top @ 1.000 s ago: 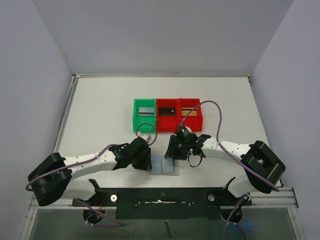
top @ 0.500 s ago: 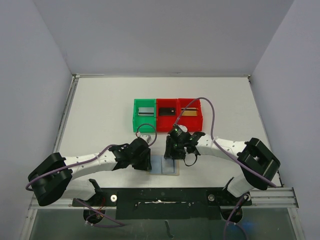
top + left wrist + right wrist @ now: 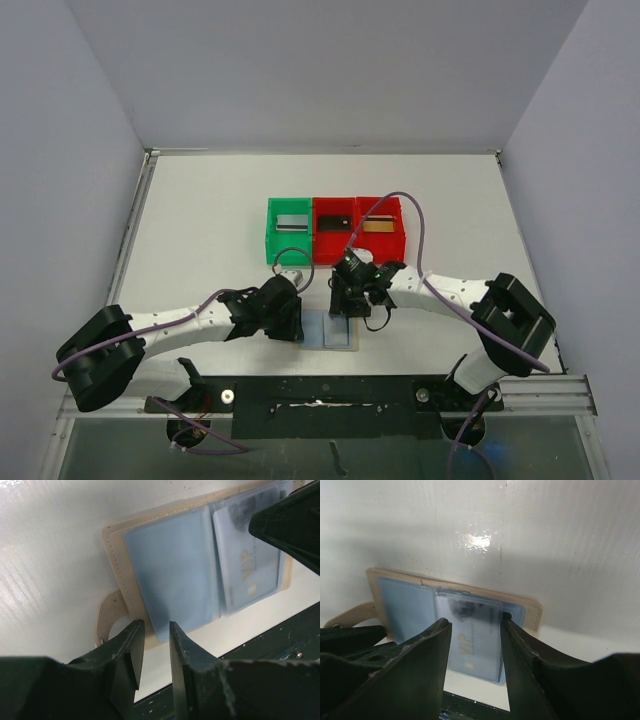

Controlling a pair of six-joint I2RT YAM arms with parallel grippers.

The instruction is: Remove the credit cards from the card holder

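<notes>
The card holder [image 3: 330, 333] lies open near the table's front edge, tan outside with light-blue pockets [image 3: 170, 570]. Its right pocket holds a pale credit card [image 3: 247, 565] with gold "VIP" lettering. My right gripper [image 3: 475, 621] is open, its fingers straddling that card [image 3: 472, 635]; the right fingertip [image 3: 506, 616] touches the pocket edge. My left gripper [image 3: 155, 625] stands narrowly open with nothing between its fingers, its tips at the holder's left edge near the snap tab [image 3: 107, 615]. Both grippers meet over the holder in the top view, left [image 3: 298, 324] and right [image 3: 343, 304].
Behind the holder stands a row of bins: a green bin [image 3: 270, 232] with a silver-grey card [image 3: 291, 222], a red bin [image 3: 335, 241] with a black card [image 3: 336, 222], and another red bin [image 3: 403, 232] with a gold card [image 3: 378, 225]. A dark rail [image 3: 320, 400] runs along the front.
My right arm has turned its gripper a little in place over the holder. The left arm and the holder have stayed put.
</notes>
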